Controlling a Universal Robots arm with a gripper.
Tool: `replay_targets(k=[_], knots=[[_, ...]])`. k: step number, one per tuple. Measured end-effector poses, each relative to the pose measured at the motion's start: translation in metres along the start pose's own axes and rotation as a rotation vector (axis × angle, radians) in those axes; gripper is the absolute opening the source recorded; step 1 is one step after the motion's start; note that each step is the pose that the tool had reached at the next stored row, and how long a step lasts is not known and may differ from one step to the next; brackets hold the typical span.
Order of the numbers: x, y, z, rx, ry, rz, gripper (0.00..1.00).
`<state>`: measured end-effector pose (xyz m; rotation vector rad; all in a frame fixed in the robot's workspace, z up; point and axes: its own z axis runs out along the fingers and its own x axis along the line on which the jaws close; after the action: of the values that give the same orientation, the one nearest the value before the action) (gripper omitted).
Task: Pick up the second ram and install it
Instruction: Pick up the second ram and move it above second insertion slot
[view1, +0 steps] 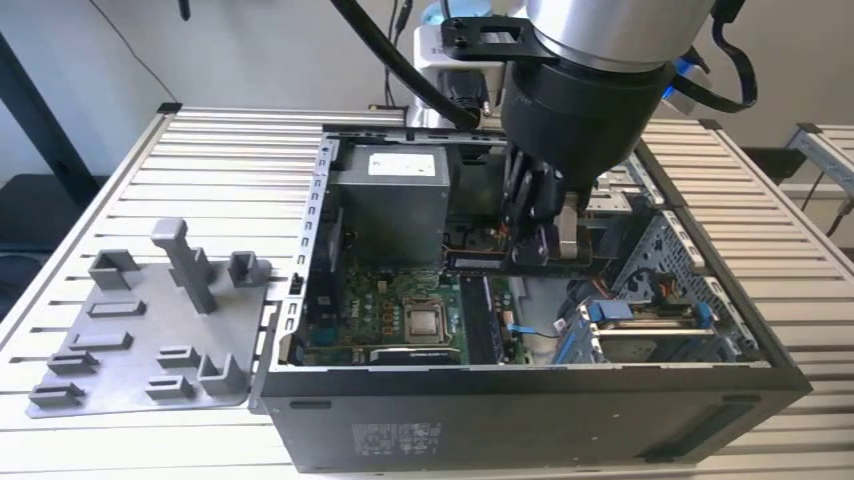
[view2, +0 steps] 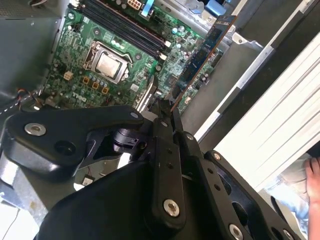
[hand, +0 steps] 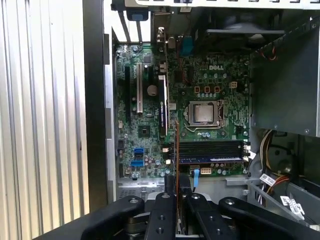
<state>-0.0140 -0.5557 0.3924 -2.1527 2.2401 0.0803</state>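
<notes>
My gripper (view1: 547, 252) hangs inside the open computer case (view1: 534, 400) and is shut on the second ram (view1: 478, 262), a thin dark stick held by one end above the motherboard (view1: 387, 310). In the second wrist view the ram (view2: 202, 57) juts out from the fingertips (view2: 167, 112) at a slant over the board's edge. Edge-on in the first wrist view, the ram (hand: 176, 145) is a slim strip rising from the gripper (hand: 176, 182) and crossing the end of the long memory slots (hand: 207, 149). The slots (view2: 125, 27) lie beside the processor socket (view2: 109, 64).
The grey power supply (view1: 387, 200) stands at the case's back. Blue drive clips (view1: 641, 312) and a drive cage sit on the exterior view's right. A grey plastic tray (view1: 147, 330) with upright blocks lies on the slatted table to the left. A person's hand (view2: 312, 172) shows outside the case.
</notes>
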Motion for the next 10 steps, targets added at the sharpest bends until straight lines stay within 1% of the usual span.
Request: replay_targets(k=[1, 3, 10], knots=[[-0.001, 0.0001, 0.0, 0.0, 0.0001, 0.0, 0.14], [-0.0054, 0.0002, 0.0003, 0.0, 0.0, 0.0, 0.14], [-0.0297, 0.0012, 0.0019, 0.0, 0.0002, 0.0, 0.14]])
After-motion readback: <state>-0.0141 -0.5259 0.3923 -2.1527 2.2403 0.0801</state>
